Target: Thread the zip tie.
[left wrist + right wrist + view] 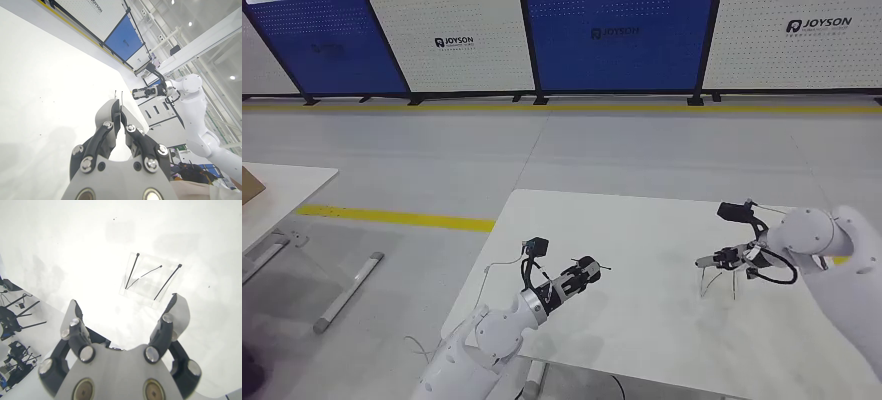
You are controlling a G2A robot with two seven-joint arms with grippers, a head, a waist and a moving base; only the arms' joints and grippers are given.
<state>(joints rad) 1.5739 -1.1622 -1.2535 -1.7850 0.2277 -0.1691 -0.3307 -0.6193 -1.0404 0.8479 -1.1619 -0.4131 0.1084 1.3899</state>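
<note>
**A:** From above, where is the zip tie (603,267)?

**B:** It's pinched in the left gripper (589,268), over the near left part of the counter (642,330), with its free end poking toward the right. The right gripper (708,262) hangs well apart on the right, just over a clear stand (718,287).

**A:** And the left wrist view?

**B:** The left gripper (119,108) is pressed together on the zip tie (122,98) — the strap runs straight out past its tip. The right gripper (133,94) sits beyond it, facing back.

**A:** The right wrist view?

**B:** The right gripper (125,300) is spread wide and holds nothing. It's above the clear stand (149,289), where three spare ties (167,282) lean. I'd judge the coming move turns on the held strap's long axis — it points across at the right arm.
</note>
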